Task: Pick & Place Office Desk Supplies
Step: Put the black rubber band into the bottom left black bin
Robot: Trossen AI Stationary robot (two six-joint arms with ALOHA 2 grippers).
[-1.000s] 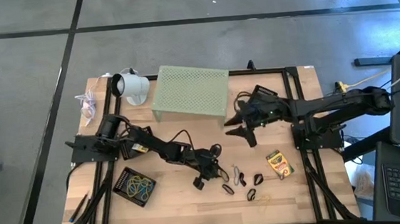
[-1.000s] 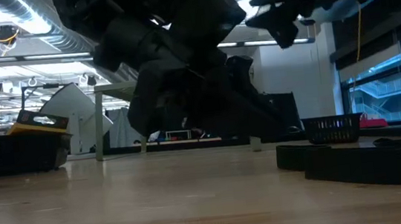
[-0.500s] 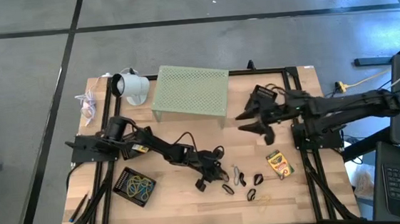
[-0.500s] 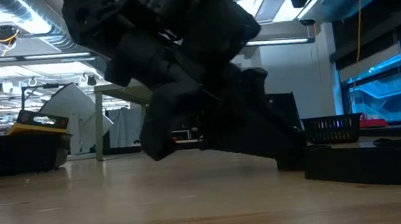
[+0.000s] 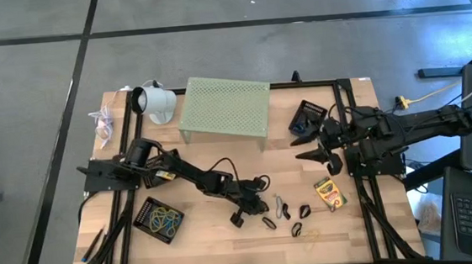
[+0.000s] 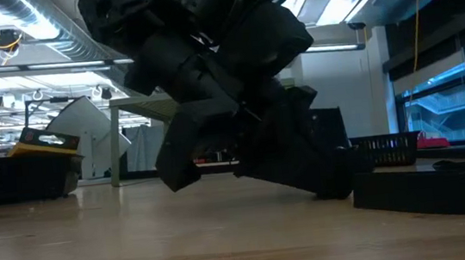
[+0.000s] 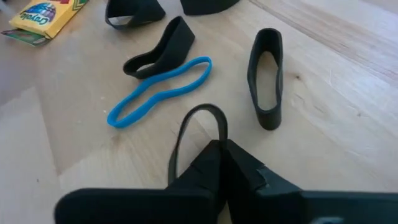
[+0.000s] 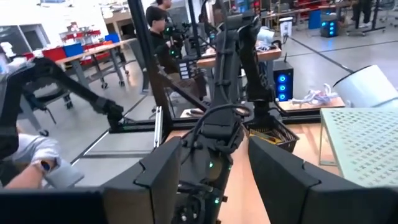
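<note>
Rubber band (image 7: 198,134), a thin black loop, is pinched in the closed left end effector (image 7: 219,163) on woodgrain.

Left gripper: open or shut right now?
Shut. In the left wrist view the left gripper has its fingers pressed together, pinching a thin black band loop.

Only readable thing I can find is the small yellow-green card box (image 7: 43,17) lying on the tabletop in the left wrist view: it says "Crayola" in a dark blue oval on its face. There's smaller print around the logo but it's too tiny to make out. Nothing else carries legible text.
</note>
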